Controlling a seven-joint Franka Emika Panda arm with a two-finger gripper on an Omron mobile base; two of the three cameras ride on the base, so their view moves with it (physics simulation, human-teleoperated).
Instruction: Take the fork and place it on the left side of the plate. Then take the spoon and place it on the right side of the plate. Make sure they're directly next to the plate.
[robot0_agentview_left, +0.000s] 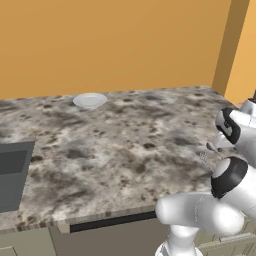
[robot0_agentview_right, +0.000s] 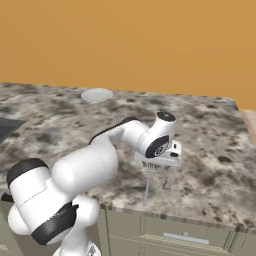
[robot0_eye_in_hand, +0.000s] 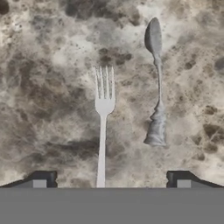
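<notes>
- Hand view shows you the hand (robot0_eye_in_hand: 111, 183) with its tips spread wide apart, gripping nothing, poised over the fork (robot0_eye_in_hand: 103, 120).
- Fork lies flat on the desk (robot0_eye_in_hand: 52, 109), handle running between the tips; the spoon (robot0_eye_in_hand: 156, 83) lies just beside it, apart.
- Watch your closing: a flat, thin handle could slip out, or a drifting tip could nudge the spoon.
- Plate (robot0_agentview_left: 90, 100) sits empty, well apart at the desk's far edge, so you risk dropping the fork on the way.

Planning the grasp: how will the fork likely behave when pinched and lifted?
The fork looks thin, metallic and rigid, so probably stiff and light. Lying flat on the counter, its slim handle may slip or pivot. The open end effector straddles it.
</notes>
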